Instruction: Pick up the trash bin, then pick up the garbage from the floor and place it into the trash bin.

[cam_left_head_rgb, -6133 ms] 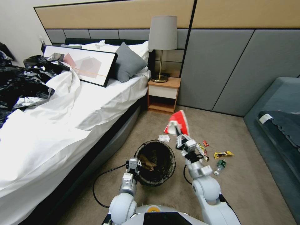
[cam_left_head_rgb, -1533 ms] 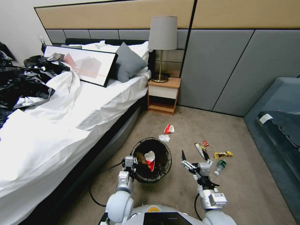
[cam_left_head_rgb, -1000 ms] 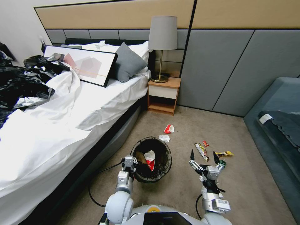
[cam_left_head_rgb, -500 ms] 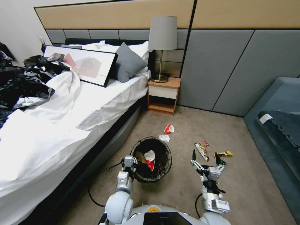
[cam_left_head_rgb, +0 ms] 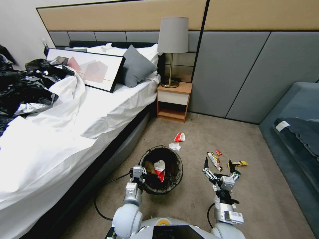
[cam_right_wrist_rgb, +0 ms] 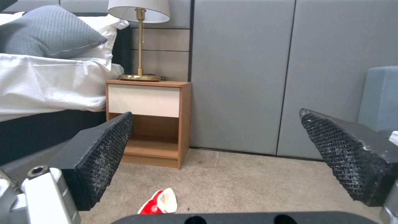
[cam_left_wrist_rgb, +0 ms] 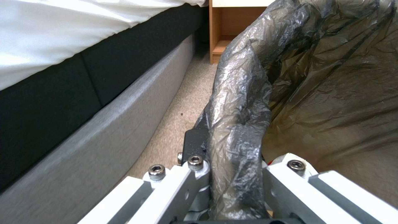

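The trash bin (cam_left_head_rgb: 172, 159), round with a black liner, stands near the bed with my left gripper (cam_left_head_rgb: 138, 172) shut on its left rim. In the left wrist view the fingers (cam_left_wrist_rgb: 286, 168) of the left gripper (cam_left_wrist_rgb: 236, 186) pinch the crumpled liner rim (cam_left_wrist_rgb: 240, 102). A red-and-white cup (cam_left_head_rgb: 159, 168) and a tan peel (cam_left_head_rgb: 150, 167) lie inside. My right gripper (cam_left_head_rgb: 218, 165) hangs open just short of a dark wrapper (cam_left_head_rgb: 215, 160), a yellow wrapper (cam_left_head_rgb: 238, 163) and a small red wrapper (cam_left_head_rgb: 218, 152). Farther off lie another cup (cam_left_head_rgb: 179, 136) and a tissue (cam_left_head_rgb: 174, 146). The right gripper (cam_right_wrist_rgb: 224, 155) faces that cup (cam_right_wrist_rgb: 159, 202).
The bed (cam_left_head_rgb: 83, 126) runs along my left, its grey base (cam_left_wrist_rgb: 95, 130) close beside the bin. A nightstand (cam_left_head_rgb: 173, 101) with a lamp (cam_left_head_rgb: 172, 36) stands ahead. A blue sofa (cam_left_head_rgb: 295, 132) lines the right. A black cable (cam_left_head_rgb: 99, 199) loops on the carpet by my left arm.
Six seconds ago my right gripper held a red-and-white cup beyond the bin; that cup now lies inside. The right gripper has opened and swung right toward the wrappers.
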Controlling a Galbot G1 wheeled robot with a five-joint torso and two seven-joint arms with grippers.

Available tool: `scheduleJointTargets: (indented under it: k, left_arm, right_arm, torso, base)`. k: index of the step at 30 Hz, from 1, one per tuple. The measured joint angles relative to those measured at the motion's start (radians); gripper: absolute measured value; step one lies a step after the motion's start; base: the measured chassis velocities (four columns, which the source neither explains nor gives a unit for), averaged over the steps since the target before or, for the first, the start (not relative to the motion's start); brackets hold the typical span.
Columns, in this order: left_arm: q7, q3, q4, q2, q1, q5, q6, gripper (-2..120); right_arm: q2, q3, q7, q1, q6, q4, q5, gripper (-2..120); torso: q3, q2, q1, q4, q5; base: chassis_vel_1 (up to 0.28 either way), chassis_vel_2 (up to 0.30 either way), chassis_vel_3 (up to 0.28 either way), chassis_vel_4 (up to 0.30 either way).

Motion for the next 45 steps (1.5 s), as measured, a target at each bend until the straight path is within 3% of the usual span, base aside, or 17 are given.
scheduleJointTargets:
  k: [23,37,45]
  left_arm:
    - [0.0,0.003,0.005,-0.003,0.0,0.003,-0.001,1]
    - [0.0,0.003,0.001,0.003,0.004,0.004,-0.001,1]
    - [-0.001,0.005,-0.004,0.004,0.008,0.008,-0.001,1]
  right_arm:
    - [-0.001,0.003,-0.012,0.018,0.008,-0.016,-0.007,100]
    - [-0.004,0.039,-0.031,0.065,0.022,-0.029,-0.019,100]
    - [-0.056,0.103,-0.036,0.153,-0.06,-0.039,0.009,100]
  torso:
    - [0.0,0.0,0.0,-0.0001,0.0001]
    - [0.0,0.0,0.0,0.0,0.0001]
    - [0.0,0.0,0.0,0.0,0.0002]
  base:
    - [-0.173,0.171,0.17,-0.174]
    - [-0.005,0.008,0.003,-0.004]
    - [0.0,0.0,0.0,0.0]
